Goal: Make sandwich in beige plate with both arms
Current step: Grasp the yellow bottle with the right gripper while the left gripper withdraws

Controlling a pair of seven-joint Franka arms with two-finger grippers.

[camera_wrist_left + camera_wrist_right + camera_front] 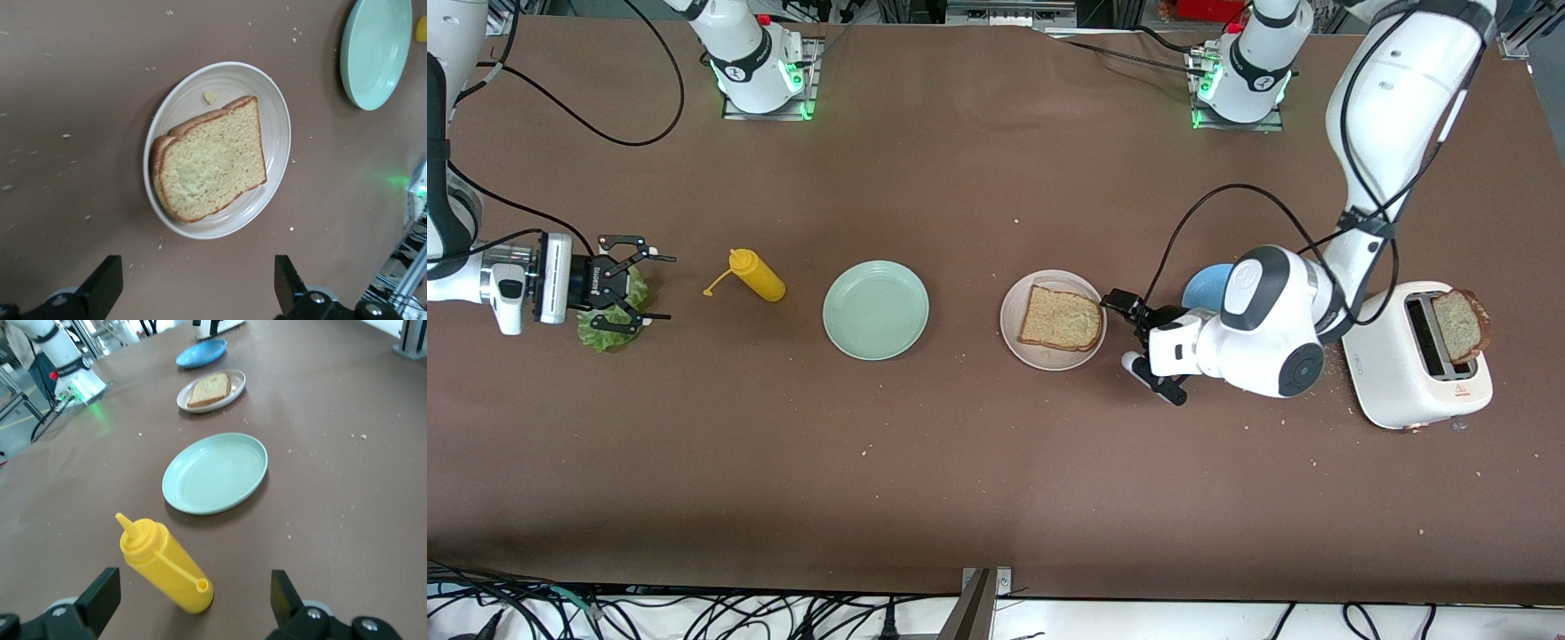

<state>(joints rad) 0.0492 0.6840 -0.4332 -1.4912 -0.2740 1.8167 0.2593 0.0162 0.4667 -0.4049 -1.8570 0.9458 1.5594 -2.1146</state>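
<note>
The beige plate [1012, 311] holds one slice of bread [1060, 318], visible crust facing away from the robots' bases. My left gripper [1122, 331] is open and empty, just beside the plate on the toaster's side. In the left wrist view the plate [275, 113] and slice [210, 163] lie ahead of the open gripper [197, 287]. A second slice [1463, 324] stands in the toaster [1414, 364]. The green lettuce leaf [605, 333] lies at the right arm's end of the table. My right gripper [658, 286] is open and empty over the leaf's edge.
A yellow squeeze bottle [756, 276] lies between the lettuce and a mint-green plate [876, 309]. A blue plate [1208, 286] is partly hidden by the left arm. The right wrist view shows the bottle [167, 563] close ahead, then the mint-green plate [215, 472]. Crumbs dot the table.
</note>
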